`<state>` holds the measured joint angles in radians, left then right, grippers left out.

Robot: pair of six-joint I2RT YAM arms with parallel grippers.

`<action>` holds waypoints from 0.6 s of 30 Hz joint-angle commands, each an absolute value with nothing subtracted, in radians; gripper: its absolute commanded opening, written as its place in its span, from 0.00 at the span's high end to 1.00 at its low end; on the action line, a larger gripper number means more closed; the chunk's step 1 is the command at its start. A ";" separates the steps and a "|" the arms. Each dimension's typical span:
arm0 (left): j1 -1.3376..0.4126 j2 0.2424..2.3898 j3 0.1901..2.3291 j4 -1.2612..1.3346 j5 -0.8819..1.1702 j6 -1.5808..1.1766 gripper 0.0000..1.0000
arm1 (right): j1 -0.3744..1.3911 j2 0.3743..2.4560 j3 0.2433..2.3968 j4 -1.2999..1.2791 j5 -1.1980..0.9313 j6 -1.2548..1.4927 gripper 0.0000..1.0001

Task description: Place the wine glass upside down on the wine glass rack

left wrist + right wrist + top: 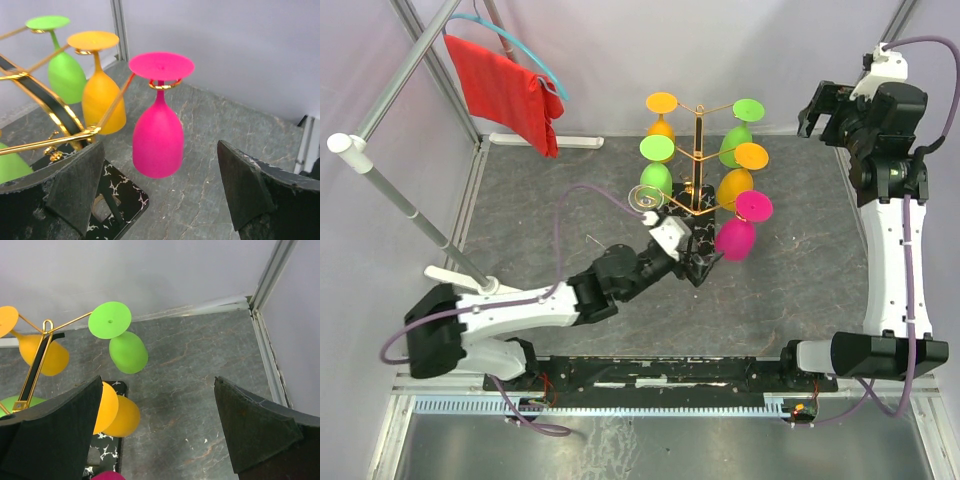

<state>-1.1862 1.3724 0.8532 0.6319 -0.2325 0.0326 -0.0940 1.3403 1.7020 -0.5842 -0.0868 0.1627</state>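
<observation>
The pink wine glass hangs upside down on the wine glass rack. Its flat foot is on top, its stem sits in the gold loop at the end of one arm, and its bowl opens downward above the table. In the top view it is the lowest glass on the right side of the rack, just beside the black marble base.

Our left gripper is raised by the near corner of that base. Its jaws are spread wide and nothing is between them. From the left wrist camera we see the pink glass framed in the gap but beyond the fingers, with neither one touching it.

Five more glasses hang bowl down on the other arms. Two are orange glasses, one at the upper left and one just above the pink one. Two are green glasses, one at the upper right and one on the left. The arm on the near left carries a clear glass.

Our right gripper is raised near the far right corner, well apart from the rack. It is also wide open and holds nothing. Its camera looks down on a green glass and the orange ones.

A red cloth hangs from a blue hanger at the far left.
</observation>
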 commanded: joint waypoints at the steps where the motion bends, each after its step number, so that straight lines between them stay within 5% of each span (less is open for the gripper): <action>1: -1.192 1.193 0.827 0.538 -0.265 -0.058 0.01 | -0.098 1.299 1.724 -0.562 0.031 0.223 0.00; 12: -1.192 1.047 1.234 -0.055 -0.534 -0.071 0.01 | -0.098 1.233 1.697 -0.592 0.174 0.219 0.00; 18: -1.193 1.051 1.287 -0.104 -0.554 -0.060 0.01 | -0.098 1.222 1.690 -0.592 0.150 0.227 0.00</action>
<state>-1.1870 1.0500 1.2732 0.0055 -0.4950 -0.0513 -0.0944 1.2427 1.6905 -0.6075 0.1432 0.2165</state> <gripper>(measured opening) 0.990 0.999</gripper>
